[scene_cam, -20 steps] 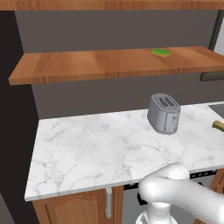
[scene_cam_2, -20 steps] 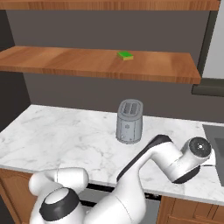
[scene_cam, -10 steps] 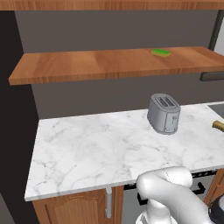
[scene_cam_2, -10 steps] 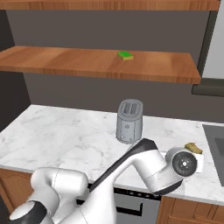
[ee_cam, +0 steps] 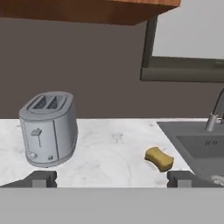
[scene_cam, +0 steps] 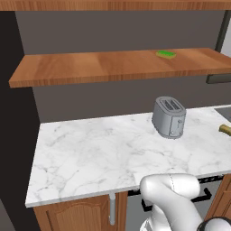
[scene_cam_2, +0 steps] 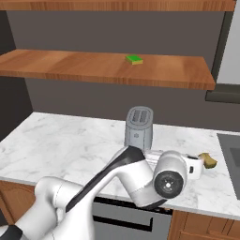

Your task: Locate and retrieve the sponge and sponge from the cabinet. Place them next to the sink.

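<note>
The olive-yellow sponge (ee_cam: 159,158) lies flat on the marble counter a short way left of the sink (ee_cam: 195,144); it also shows as a sponge (scene_cam_2: 207,160) beside my hand and as a sponge (scene_cam: 225,130) at the picture's right edge. My gripper (ee_cam: 111,179) hovers low over the counter, open wide with nothing between its fingers (ee_cam: 41,178), and the olive sponge lies ahead of the right finger, apart from it. The bright green sponge (scene_cam: 166,54) rests on the cabinet shelf (scene_cam: 113,67), seen also as a green sponge (scene_cam_2: 134,59).
A grey toaster (scene_cam_2: 138,126) stands on the counter (scene_cam: 99,153) just left of my hand (scene_cam_2: 193,167). A faucet (ee_cam: 215,111) rises behind the sink. A dark-framed window (ee_cam: 183,65) sits above it. Wooden cupboard doors (scene_cam: 76,216) run below the counter.
My arm has drawn back to the left, away from the olive sponge, which now lies uncovered on the counter. The gripper has stayed open.
</note>
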